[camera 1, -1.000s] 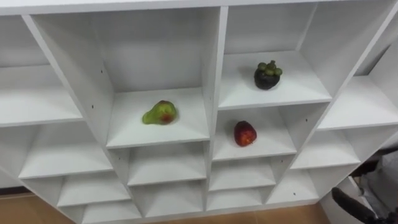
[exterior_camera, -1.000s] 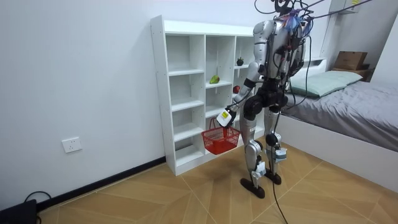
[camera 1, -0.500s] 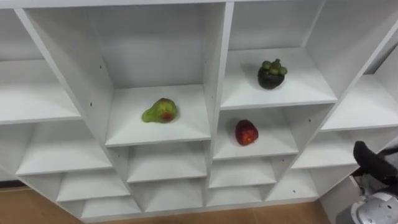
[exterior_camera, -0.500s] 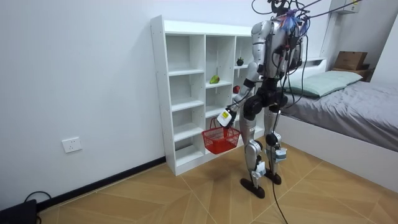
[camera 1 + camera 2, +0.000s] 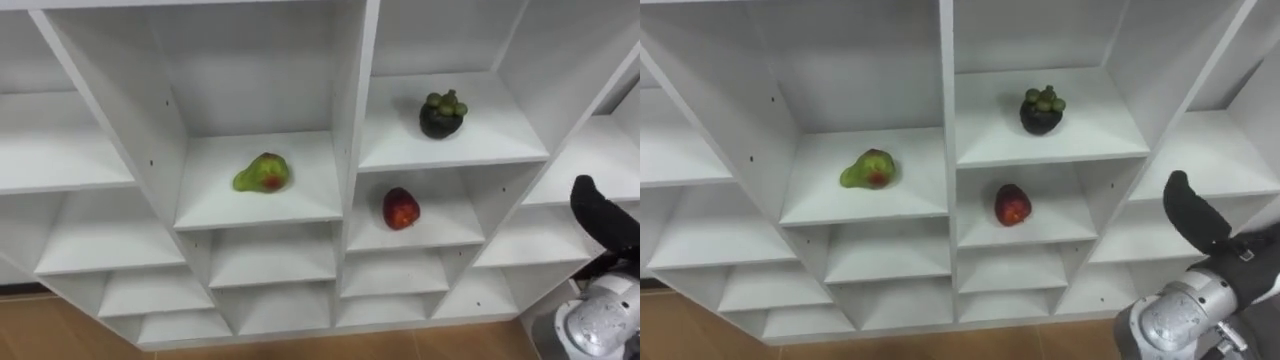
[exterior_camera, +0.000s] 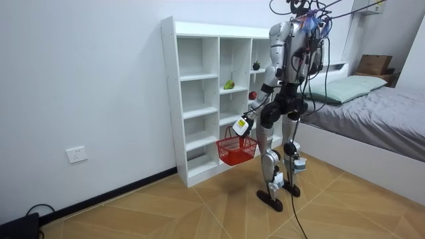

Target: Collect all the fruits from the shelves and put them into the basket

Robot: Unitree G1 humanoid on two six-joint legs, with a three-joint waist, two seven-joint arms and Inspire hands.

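The right hand has come up by the closet — fingers straight. The closet holds a green fruit, a dark fruit and a red apple. Beside the closet, the left hand is clamped on a red basket.

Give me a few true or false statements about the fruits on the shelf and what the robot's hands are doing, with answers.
The pear and the apple share one compartment. False: the apple lies in the next column to the right, lower down.
The mangosteen sits in the compartment directly above the apple. True.
The right hand holds the apple. False: it is at the lower right, apart from the apple.
The red basket hangs from the left hand. True.
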